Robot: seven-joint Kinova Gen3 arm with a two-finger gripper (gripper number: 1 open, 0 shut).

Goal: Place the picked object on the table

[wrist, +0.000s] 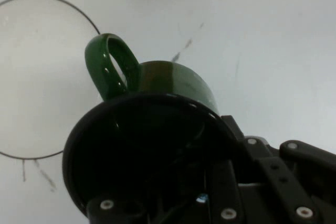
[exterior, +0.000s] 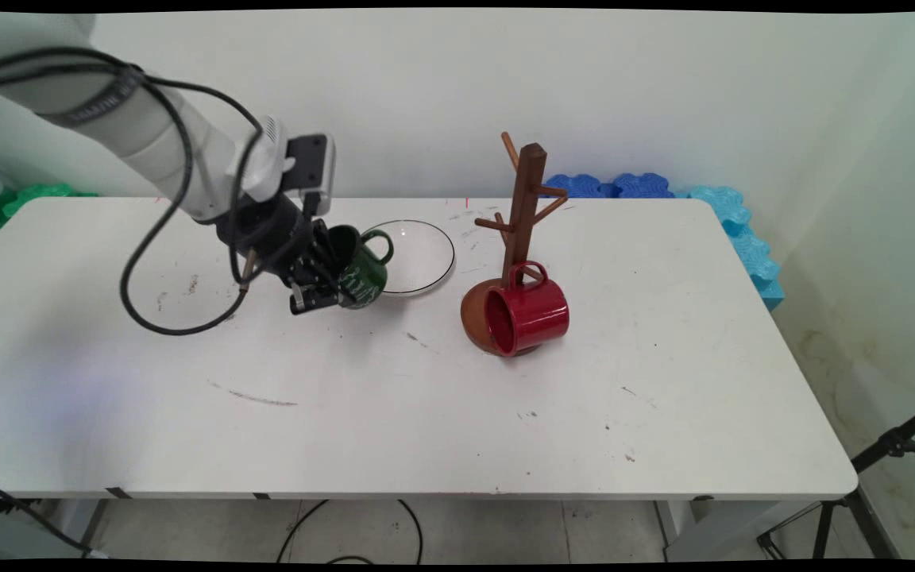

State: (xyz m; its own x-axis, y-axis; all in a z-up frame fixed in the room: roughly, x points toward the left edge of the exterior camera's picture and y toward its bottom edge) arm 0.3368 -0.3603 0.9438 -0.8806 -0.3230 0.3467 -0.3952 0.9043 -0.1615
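Gripping a green mug (exterior: 360,274) by its rim, one finger inside the mouth and one outside, the gripper (exterior: 322,280) carries it tilted on its side, handle up and away, just above the surface (exterior: 426,413). Just beyond the mug lies a white plate (exterior: 419,256); farther off stands a wooden rack (exterior: 523,230) with a red mug (exterior: 529,314) hanging. A rim pinch lets a mug swivel, so slow, level motion suits it.
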